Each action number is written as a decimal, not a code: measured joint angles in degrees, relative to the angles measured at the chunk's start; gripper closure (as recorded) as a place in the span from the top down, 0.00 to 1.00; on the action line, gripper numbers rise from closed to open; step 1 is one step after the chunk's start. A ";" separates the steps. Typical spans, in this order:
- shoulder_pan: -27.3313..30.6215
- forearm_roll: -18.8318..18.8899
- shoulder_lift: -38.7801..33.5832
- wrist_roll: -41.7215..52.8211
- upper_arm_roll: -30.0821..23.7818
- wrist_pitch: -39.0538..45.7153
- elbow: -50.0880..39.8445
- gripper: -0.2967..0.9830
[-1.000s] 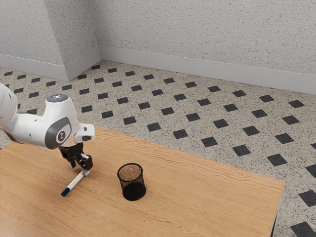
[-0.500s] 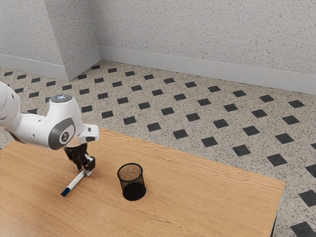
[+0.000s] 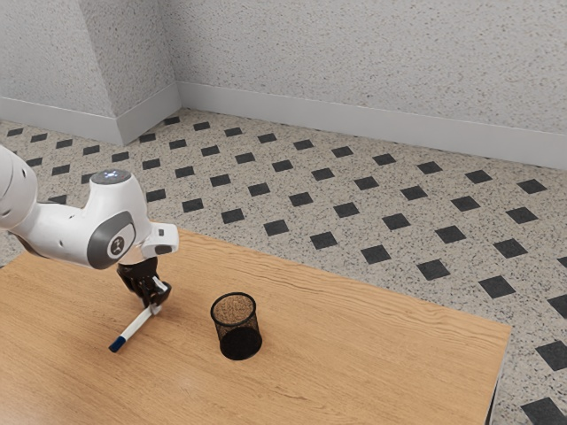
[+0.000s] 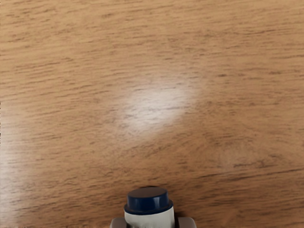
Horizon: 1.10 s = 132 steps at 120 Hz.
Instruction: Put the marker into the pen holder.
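The pincer (image 3: 156,305) is grasping the marker (image 3: 133,328): its two pale fingertips (image 4: 186,223) stand close at the one side and at the other side of the white barrel. It has the marker near the end which is opposite to the blue end (image 3: 117,344). The marker is lying slantwise on the worktop (image 3: 354,359), outside of the pen holder, and in the exterior view its blue end points to the lower left. In the wrist view, this blue end comes out beyond the fingertips, above the wood grain, and a pale shine (image 4: 156,107) lies farther up in the view.

Above the pincer is the white arm (image 3: 66,235), which comes in from the exterior view's left. On the exterior view's right of the pincer, apart from it and from the marker, the black mesh pen holder (image 3: 240,343) stands upright on the worktop. Behind the worktop there is a speckled floor (image 3: 297,220) with dark diamond tiles, and farther a speckled wall (image 3: 354,53) with a grey baseboard (image 3: 354,113).
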 joint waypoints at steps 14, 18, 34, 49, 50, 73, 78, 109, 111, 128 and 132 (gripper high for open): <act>0.01 0.19 0.00 -0.37 0.02 0.04 0.02 0.22; 0.01 0.25 -0.05 -0.48 0.02 0.05 0.01 0.22; 0.02 0.50 -1.86 -0.96 0.05 -0.35 0.02 0.20; -0.40 0.77 -8.22 -1.49 0.06 -2.64 0.04 0.19; -0.49 0.79 -8.67 -1.53 0.06 -2.84 0.05 0.19; -3.36 1.06 -15.10 -2.49 -0.44 -6.57 0.64 0.18; -4.59 0.93 -15.69 -2.71 -0.53 -7.05 1.06 0.18; -15.05 -3.23 -15.75 -3.59 -0.77 -8.38 6.73 0.17; -15.42 -3.62 -15.73 -3.63 -0.80 -8.37 6.82 0.17; -16.86 -6.08 -14.51 -4.02 -0.93 -8.28 8.65 0.17; -16.98 -6.46 -14.18 -4.13 -0.97 -8.26 9.28 0.17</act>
